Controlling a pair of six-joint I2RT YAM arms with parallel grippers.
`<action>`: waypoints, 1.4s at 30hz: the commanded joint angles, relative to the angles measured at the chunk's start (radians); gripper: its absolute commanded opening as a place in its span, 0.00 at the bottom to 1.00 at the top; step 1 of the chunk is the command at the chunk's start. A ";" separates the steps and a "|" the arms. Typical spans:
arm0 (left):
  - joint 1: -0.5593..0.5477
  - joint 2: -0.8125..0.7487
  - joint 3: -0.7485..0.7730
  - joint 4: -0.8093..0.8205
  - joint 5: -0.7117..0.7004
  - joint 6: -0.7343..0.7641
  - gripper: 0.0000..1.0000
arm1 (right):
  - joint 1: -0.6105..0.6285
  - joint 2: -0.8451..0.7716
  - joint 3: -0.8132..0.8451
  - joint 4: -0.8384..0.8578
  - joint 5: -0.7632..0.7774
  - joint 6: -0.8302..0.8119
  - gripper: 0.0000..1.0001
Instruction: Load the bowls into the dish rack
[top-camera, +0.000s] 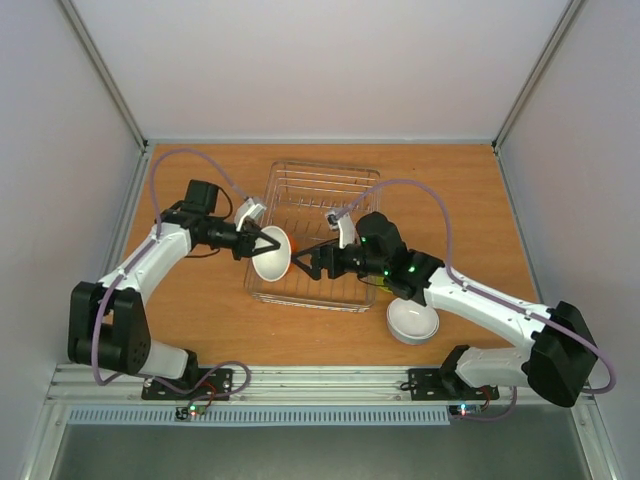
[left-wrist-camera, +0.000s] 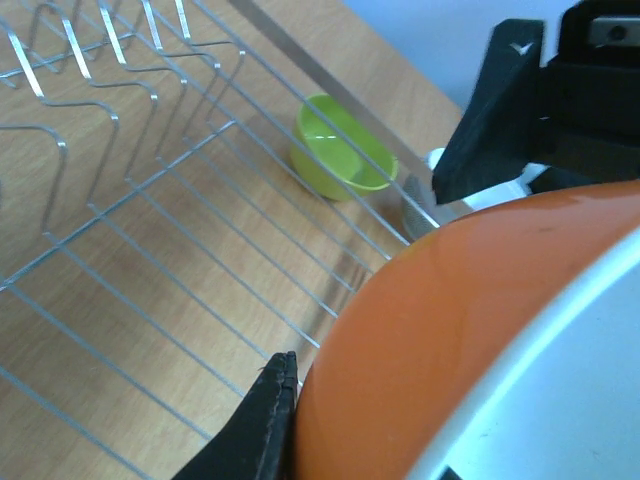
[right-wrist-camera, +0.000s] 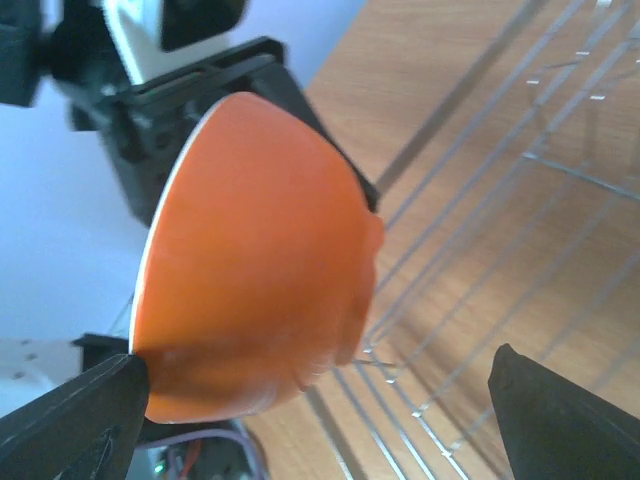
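Well, nearest the arm bases a white bowl (top-camera: 412, 321) sat upright on the counter (top-camera: 205, 315), close against the right arm. A little farther on, a lime-yellow bowl (left-wrist-camera: 342, 160) stood upright by the rail of the dish rack (top-camera: 322, 190), mostly hidden under that arm from above; I could not tell which side of the rail it was on. Beyond it the two arms met over the near-left part of the rack. The left gripper (top-camera: 268, 243) was clenched on the rim of the orange bowl (top-camera: 272, 262), holding it tipped on its side above the wires, with its white inside facing left. The right gripper (top-camera: 303, 264) faced it from the right with its fingers (right-wrist-camera: 560, 415) spread wide and released, one close to the bowl's rim.
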 joint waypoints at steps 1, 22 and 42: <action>0.004 0.027 0.032 -0.077 0.177 0.080 0.01 | -0.001 0.035 -0.038 0.259 -0.220 0.098 0.98; 0.005 0.058 0.046 -0.102 0.185 0.086 0.00 | -0.003 0.154 -0.105 0.642 -0.406 0.257 0.37; 0.005 -0.123 -0.082 0.215 -0.076 -0.145 0.68 | -0.027 0.037 0.109 -0.027 -0.014 -0.061 0.01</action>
